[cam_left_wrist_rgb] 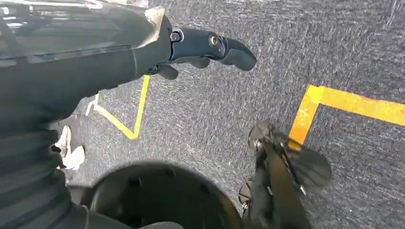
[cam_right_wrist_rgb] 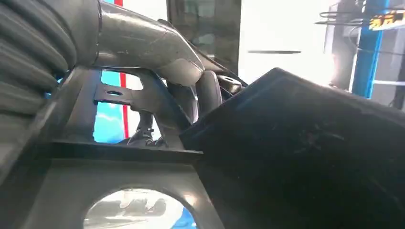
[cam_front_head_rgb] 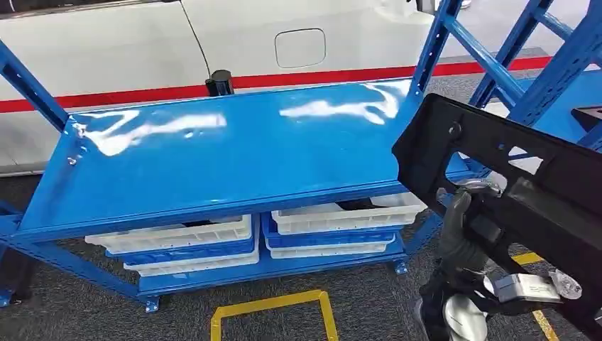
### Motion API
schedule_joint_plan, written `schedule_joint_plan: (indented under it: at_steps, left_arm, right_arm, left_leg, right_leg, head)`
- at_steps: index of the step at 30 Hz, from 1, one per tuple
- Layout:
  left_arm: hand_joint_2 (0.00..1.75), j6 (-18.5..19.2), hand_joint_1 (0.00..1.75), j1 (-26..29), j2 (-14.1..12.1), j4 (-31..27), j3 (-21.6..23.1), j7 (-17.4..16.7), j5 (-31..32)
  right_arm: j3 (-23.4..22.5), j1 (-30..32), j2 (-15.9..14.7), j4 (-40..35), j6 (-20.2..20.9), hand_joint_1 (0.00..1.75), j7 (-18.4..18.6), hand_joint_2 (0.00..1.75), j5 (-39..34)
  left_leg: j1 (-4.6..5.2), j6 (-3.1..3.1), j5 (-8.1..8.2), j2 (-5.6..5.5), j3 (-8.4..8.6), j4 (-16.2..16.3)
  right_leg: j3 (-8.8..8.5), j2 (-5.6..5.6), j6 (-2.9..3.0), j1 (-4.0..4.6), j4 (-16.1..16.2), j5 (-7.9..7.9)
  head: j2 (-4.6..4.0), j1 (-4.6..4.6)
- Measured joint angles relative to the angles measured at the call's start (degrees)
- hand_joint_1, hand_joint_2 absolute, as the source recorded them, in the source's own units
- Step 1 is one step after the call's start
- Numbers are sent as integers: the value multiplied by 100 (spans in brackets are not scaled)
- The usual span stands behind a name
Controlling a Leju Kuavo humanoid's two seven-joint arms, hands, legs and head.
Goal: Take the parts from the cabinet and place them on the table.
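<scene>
Blue shelf table (cam_front_head_rgb: 213,153) stands bare-topped ahead. Right hand (cam_front_head_rgb: 465,231) grips the black part (cam_front_head_rgb: 525,185), held above the floor off the table's right end. Left hand (cam_left_wrist_rgb: 210,47) hangs, fingers loosely apart, holding nothing. Carry step; next, swing part leftward over the top and lower it.

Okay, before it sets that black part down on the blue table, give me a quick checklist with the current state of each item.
1. Right hand holds the black part: ok, fingers wrap its frame.
2. Blue table top bare where the part would land: ok.
3. Part over the table: not ok, it hangs off the right edge, barely overlapping the corner.
4. Clear of the blue rack post: cannot tell, the part's upper edge looks close.
5. Left hand out of the way: ok, it hangs over the floor holding nothing.
</scene>
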State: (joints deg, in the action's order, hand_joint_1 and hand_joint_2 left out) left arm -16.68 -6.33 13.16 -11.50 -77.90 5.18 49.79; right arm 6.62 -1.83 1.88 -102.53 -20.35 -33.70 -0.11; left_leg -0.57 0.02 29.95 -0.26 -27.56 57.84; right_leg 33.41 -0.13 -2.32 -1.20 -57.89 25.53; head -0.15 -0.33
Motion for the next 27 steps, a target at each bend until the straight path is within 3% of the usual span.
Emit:
schedule_joint_plan:
  at_steps: [2,3,4,5,6,8,9,10,11,12,13,14,15,16,18,19,20,21,22,23,24,25,26,27]
  left_arm:
    - [175,0,0,-2,-2,0,15,0,4]
    - [175,0,0,0,-4,0,20,-5,4]
    - [175,0,0,12,-2,0,22,-7,4]
    - [175,0,0,8,-2,0,22,-9,4]
    - [175,0,0,6,-7,0,29,-9,4]
    - [175,0,0,8,-7,0,35,-9,4]
    - [175,0,0,8,-7,0,39,-9,4]
    - [175,-2,0,8,-7,0,42,-9,4]
    - [175,-2,0,8,-7,0,44,-11,4]
    - [175,-8,0,9,-7,0,44,-13,4]
    - [175,-6,0,8,-7,0,44,-15,4]
    - [175,-6,0,7,-7,0,48,-15,7]
    - [175,-6,0,9,-7,0,57,-15,22]
    - [175,0,0,10,-7,0,66,-13,48]
    - [175,13,0,12,-11,0,68,-2,55]
    - [175,22,0,28,-13,0,68,-2,55]
    - [175,20,0,32,-24,0,68,-2,57]
    - [175,18,0,35,-22,0,70,-2,57]
    - [175,20,0,39,-24,0,72,-2,57]
    - [175,20,0,40,-28,0,74,-2,59]
    - [175,20,0,38,-35,0,77,-2,61]
    - [175,20,0,38,-35,0,79,-2,61]
    - [175,16,0,39,-37,0,88,-2,61]
    - [175,7,0,38,-44,0,96,-2,61]
  right_arm:
    - [-2,-3,-2,-15,44,175,-4,175,-15]
    - [-2,3,-2,-20,50,175,-7,175,-20]
    - [-7,13,-2,-22,50,175,-7,175,-26]
    - [-17,21,-20,-22,50,175,-11,175,-33]
    - [-17,22,-20,-22,50,175,-13,175,-39]
    - [-17,31,-26,-24,54,175,-13,175,-39]
    - [-20,34,-28,-24,61,175,-13,175,-39]
    - [-24,41,-31,-24,81,175,-13,175,-39]
    - [-33,51,-31,-24,94,175,-20,175,-39]
    - [-43,61,-31,-24,105,175,-24,175,-39]
    - [-52,64,-31,-24,127,175,-33,175,-44]
    - [-59,62,-31,-31,153,175,-39,175,-55]
    - [-70,62,-33,-55,166,175,-44,175,-63]
    - [-79,67,-33,-85,181,175,-61,175,-66]
    - [-103,112,-33,-114,186,175,-85,175,-63]
    - [-111,149,-35,-118,186,175,-94,175,-63]
    - [-116,161,-35,-124,186,175,-98,175,-61]
    - [-118,188,-29,-137,186,175,-98,175,-59]
    - [-118,210,-20,-164,186,175,-101,175,-57]
    - [-120,226,-20,-168,186,175,-105,175,-57]
    - [-122,237,-22,-175,186,175,-107,175,-59]
    - [-125,249,-20,-179,188,175,-107,175,-57]
    - [-125,264,-20,-179,188,175,-107,175,-57]
    - [-127,275,-22,-179,190,175,-107,175,-59]
  left_leg:
    - [43,38,16,-10,-70,-27]
    - [63,96,-16,-9,-114,-13]
    - [53,190,-92,10,-214,-73]
    - [41,251,-166,47,-225,-83]
    - [40,328,-231,50,-316,-83]
    - [69,354,-347,69,-469,-81]
    - [87,362,-414,78,-555,-76]
    - [101,364,-482,85,-625,-73]
    - [112,363,-546,85,-714,-67]
    - [121,359,-605,85,-789,-59]
    - [128,347,-664,84,-861,-50]
    - [132,332,-718,81,-903,-38]
    - [161,299,-756,76,-938,-26]
    - [165,267,-817,83,-950,-29]
    - [146,214,-926,86,-952,-66]
    - [165,176,-978,77,-966,-78]
    - [128,149,-878,54,-1027,-23]
    - [115,99,-532,35,-1092,161]
    - [85,55,-110,30,-1191,566]
    - [61,15,194,29,-1293,1009]
    - [37,-27,376,28,-1367,1429]
    - [11,-59,365,27,-1370,1669]
    - [-21,-84,214,28,-1279,1690]
    - [-55,-106,18,28,-1096,1513]
  right_leg:
    - [41,-12,-114,-10,3,-81]
    - [56,-20,-152,-27,21,-132]
    - [83,-16,-212,12,25,-170]
    - [178,-14,-186,-33,-78,-32]
    - [306,-12,-118,-17,-347,275]
    - [515,-8,-37,-9,-1150,818]
    - [585,-7,-48,-4,-1540,960]
    - [560,-6,-95,-3,-1730,939]
    - [418,-7,-162,-3,-1666,804]
    - [193,-7,-223,2,-1415,613]
    - [-137,-7,-251,12,-971,461]
    - [-511,-7,-215,30,-443,440]
    - [-851,-13,-121,66,86,606]
    - [-970,-5,-64,110,337,673]
    - [-872,2,-5,137,299,624]
    - [-836,-1,45,94,318,559]
    - [-791,-30,81,-10,329,492]
    - [-719,-21,163,7,329,420]
    - [-648,-23,200,6,328,358]
    - [-594,-25,198,9,322,301]
    - [-546,-28,188,11,312,243]
    - [-473,-31,170,10,289,188]
    - [-393,-30,148,4,263,149]
    - [-315,-29,109,-13,220,122]
  head:
    - [0,-2]
    - [0,13]
    - [0,7]
    - [0,0]
    - [0,59]
    - [0,66]
    - [0,70]
    - [0,70]
    - [0,72]
    - [0,70]
    - [0,70]
    - [0,72]
    - [0,70]
    - [0,52]
    - [0,48]
    - [0,42]
    - [0,55]
    - [0,16]
    - [0,-22]
    - [0,-13]
    - [0,-17]
    - [0,-15]
    - [0,-22]
    - [0,-15]
